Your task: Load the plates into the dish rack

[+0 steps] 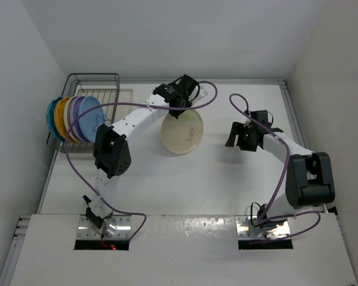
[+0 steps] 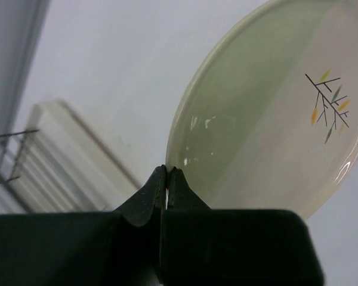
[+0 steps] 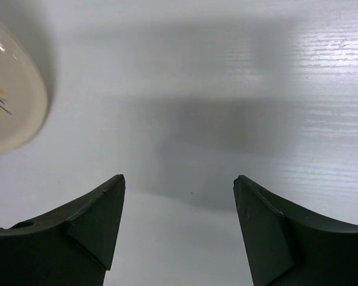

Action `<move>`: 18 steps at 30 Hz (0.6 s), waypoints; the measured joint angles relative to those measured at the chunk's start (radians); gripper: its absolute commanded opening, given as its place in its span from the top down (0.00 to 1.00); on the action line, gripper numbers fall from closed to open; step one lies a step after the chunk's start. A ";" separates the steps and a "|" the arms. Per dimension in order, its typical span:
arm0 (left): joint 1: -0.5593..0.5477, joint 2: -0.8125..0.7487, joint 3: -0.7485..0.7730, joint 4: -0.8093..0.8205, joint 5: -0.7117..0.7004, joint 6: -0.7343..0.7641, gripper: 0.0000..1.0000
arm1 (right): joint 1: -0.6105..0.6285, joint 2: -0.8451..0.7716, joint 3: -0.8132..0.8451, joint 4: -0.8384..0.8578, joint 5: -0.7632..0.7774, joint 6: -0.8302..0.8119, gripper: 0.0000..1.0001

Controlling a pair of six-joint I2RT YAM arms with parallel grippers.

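Left gripper (image 2: 167,177) clamped on cream plate (image 2: 268,119) rim; right gripper (image 3: 179,193) spread, empty. In rack (image 1: 96,77): five plates (image 1: 88,119), upright.

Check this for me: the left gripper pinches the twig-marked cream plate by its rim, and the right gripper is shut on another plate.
One part is wrong. The right gripper is open and holds nothing, as the right wrist view shows. The rest stands: the left gripper pinches the twig-marked cream plate by its rim.
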 measured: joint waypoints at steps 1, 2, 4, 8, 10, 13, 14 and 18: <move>-0.003 0.000 0.010 -0.005 -0.044 0.012 1.00 | 0.000 -0.003 0.002 0.000 0.000 0.001 0.26; -0.005 0.000 0.019 -0.009 -0.085 0.026 1.00 | 0.000 -0.006 0.002 0.000 0.000 0.002 0.26; -0.005 -0.002 0.029 -0.016 -0.159 0.049 1.00 | 0.000 -0.009 0.002 -0.001 0.000 0.006 0.26; -0.005 -0.019 0.038 -0.035 -0.264 0.082 1.00 | 0.000 -0.012 0.002 0.000 0.000 0.022 0.26; -0.005 -0.031 0.038 -0.039 -0.305 0.097 1.00 | 0.000 -0.016 0.002 0.000 0.000 0.029 0.26; 0.002 -0.043 0.051 -0.043 -0.362 0.128 1.00 | 0.000 -0.022 0.002 -0.001 0.000 0.039 0.26; 0.009 -0.045 0.060 -0.042 -0.375 0.136 1.00 | 0.000 -0.023 0.006 -0.007 0.000 0.042 0.26; 0.061 -0.075 0.092 -0.027 -0.399 0.164 1.00 | 0.002 -0.026 0.027 -0.029 0.004 0.043 0.26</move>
